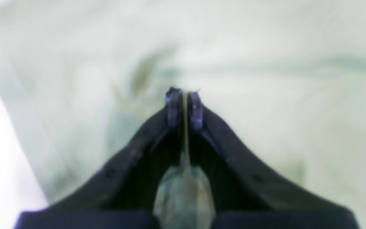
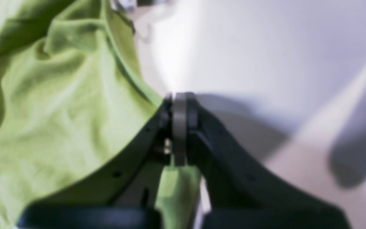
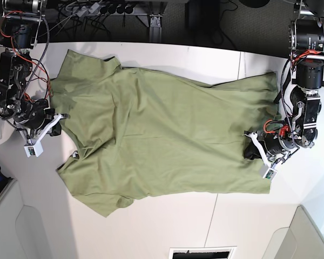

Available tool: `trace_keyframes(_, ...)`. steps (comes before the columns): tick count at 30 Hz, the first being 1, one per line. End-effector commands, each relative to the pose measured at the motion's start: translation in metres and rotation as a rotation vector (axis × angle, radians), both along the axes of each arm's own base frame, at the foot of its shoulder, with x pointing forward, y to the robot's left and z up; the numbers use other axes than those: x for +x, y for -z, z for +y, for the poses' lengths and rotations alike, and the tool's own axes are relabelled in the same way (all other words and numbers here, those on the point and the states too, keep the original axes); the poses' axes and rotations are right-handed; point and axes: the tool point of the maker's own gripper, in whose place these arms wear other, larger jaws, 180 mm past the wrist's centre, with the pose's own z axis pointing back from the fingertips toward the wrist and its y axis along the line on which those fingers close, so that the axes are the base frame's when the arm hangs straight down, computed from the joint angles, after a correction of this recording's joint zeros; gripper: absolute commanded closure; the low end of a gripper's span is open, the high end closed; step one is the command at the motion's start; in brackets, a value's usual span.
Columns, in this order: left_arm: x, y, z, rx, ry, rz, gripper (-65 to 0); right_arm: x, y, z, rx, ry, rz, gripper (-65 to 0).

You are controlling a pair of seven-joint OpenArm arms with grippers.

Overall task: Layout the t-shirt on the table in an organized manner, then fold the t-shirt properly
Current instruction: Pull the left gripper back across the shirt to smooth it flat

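Observation:
The olive-green t-shirt (image 3: 167, 135) lies spread across the white table (image 3: 167, 226), with some wrinkles and a sleeve curled at the front left. My left gripper (image 3: 252, 148) is at the shirt's right edge. In the left wrist view it (image 1: 183, 95) is shut, with a strip of the washed-out shirt (image 1: 265, 111) between its jaws. My right gripper (image 3: 62, 116) is at the shirt's left edge, near the collar end. In the right wrist view it (image 2: 179, 98) is shut on the green shirt (image 2: 59, 95), above the table (image 2: 249, 47).
Cables and dark equipment (image 3: 97, 8) run along the table's far edge. A dark slot (image 3: 202, 252) sits at the front edge. Grey panels (image 3: 32, 232) fill the front corners. A thin seam (image 3: 215, 216) crosses the tabletop.

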Motion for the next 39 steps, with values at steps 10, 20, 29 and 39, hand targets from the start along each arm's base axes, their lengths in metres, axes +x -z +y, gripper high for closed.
trace_keyframes(10,0.007,-0.003,0.018,0.031,-0.04,0.009,-4.1,0.002,-0.018,-0.051,-0.13,0.035,-0.003,0.0)
trace_keyframes(20,0.014,-0.025,-0.003,-0.038,0.025,-0.005,-4.1,0.011,-0.049,-0.046,-0.002,0.03,-0.088,0.0)
trace_keyframes(29,0.018,-0.035,-0.009,-0.05,0.038,-0.021,-4.8,0.022,-0.048,0.04,0.117,-0.097,-0.141,0.0)
trace_keyframes(39,0.014,-0.037,-0.002,-0.061,0.025,0.0,-12.8,0.01,-0.012,0.004,-0.141,-0.079,-0.021,0.0)
